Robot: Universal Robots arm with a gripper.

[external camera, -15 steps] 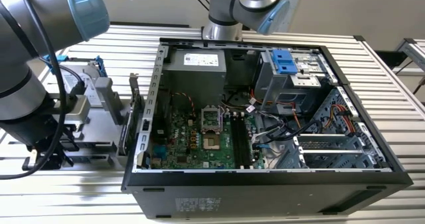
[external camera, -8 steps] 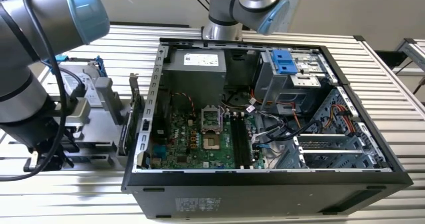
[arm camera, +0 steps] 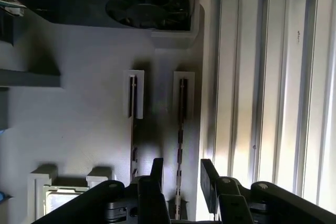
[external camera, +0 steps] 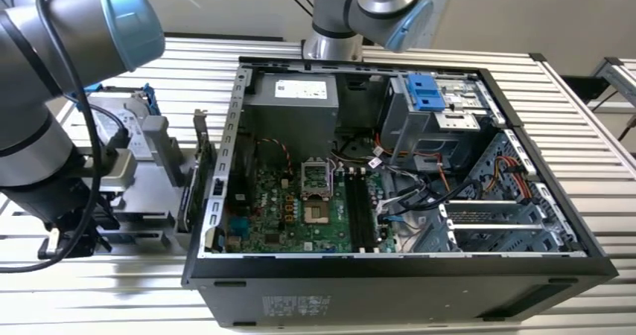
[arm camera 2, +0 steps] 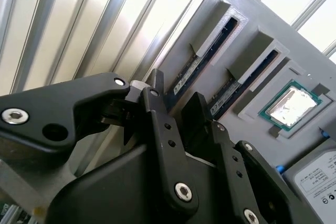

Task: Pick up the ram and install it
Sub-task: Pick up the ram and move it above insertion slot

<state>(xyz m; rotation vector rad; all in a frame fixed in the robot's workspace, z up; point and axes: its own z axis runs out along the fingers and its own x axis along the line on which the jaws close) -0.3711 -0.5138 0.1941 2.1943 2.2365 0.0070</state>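
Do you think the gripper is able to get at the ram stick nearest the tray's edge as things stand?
Probably yes. The gripper is open, its fingers to either side of that ram, which stands on edge in the grey tray. Nothing lies between them, and the second stick sits apart.

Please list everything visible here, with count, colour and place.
ram sticks: two, dark, upright in tray slots; one lines up between the end effector's fingers.
processor chip: one, silver, tray recess.
graphics card: one, black, on tray.
tray: one, grey, beside the case.
computer case: one, black, open, on table.
motherboard: one, green, inside case.
table: one, silver slats.
arm: one, grey with blue caps, exterior view's left and top.
end effector: one, black, open, over the tray.
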